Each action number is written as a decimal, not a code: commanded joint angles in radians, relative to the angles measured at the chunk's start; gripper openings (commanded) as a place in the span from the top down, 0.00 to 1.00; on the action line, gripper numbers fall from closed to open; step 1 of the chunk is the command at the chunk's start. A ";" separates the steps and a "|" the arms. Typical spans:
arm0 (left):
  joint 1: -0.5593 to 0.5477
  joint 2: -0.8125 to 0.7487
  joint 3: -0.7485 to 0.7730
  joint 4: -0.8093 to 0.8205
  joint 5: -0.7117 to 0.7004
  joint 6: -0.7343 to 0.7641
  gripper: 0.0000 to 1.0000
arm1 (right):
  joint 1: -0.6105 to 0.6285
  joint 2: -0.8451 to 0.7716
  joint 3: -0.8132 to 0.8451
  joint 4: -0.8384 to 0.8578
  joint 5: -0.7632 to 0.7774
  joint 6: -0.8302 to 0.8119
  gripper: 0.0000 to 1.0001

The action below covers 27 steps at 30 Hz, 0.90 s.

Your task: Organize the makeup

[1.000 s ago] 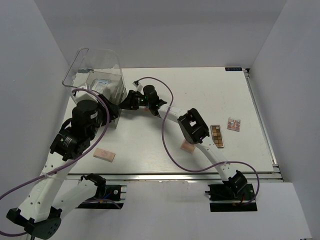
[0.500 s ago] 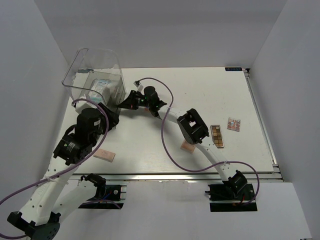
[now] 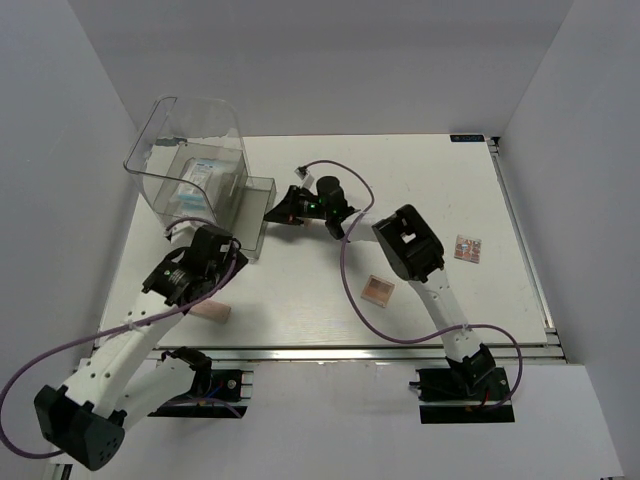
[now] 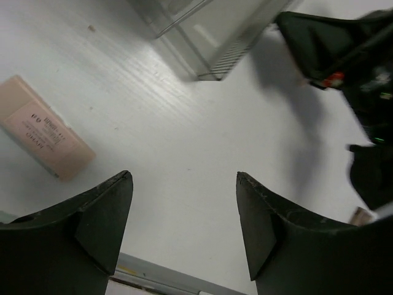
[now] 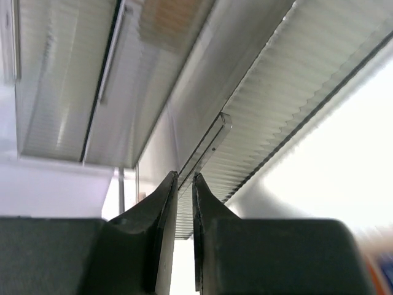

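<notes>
Grips the front of the clear bin's pulled-out drawer with the right end effector (image 5: pixel 184 178), fingers drawn almost together, only the thin plastic handle pinched between them. Reaches in from the middle of the desk (image 3: pixel 420 170), arm stretched leftward toward the bin.

Holds nothing in the left end effector (image 4: pixel 183 184): fingers spread wide, hanging over bare desk just off the bin's near corner.

Finds the makeup scattered. Inside the bin, toward the back left of the desk, lies a white-blue packet (image 3: pixel 200 180), seen through the clear wall. On the desk left of the spread fingers lies a peach-pink compact (image 4: pixel 46 144), flat, printed face up, apart from both fingers; from above, partly covered by the left arm. Near the desk's front middle, below the right arm, sits a second peach-pink compact (image 3: pixel 378 291), well apart from the first. Farther right, close to the desk's edge, rests a small square palette (image 3: pixel 466 248), alone.
</notes>
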 commanded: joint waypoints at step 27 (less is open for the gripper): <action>0.218 0.202 -0.311 0.140 0.018 -0.026 0.02 | -0.217 -0.699 -0.430 -0.594 -0.238 -0.842 0.27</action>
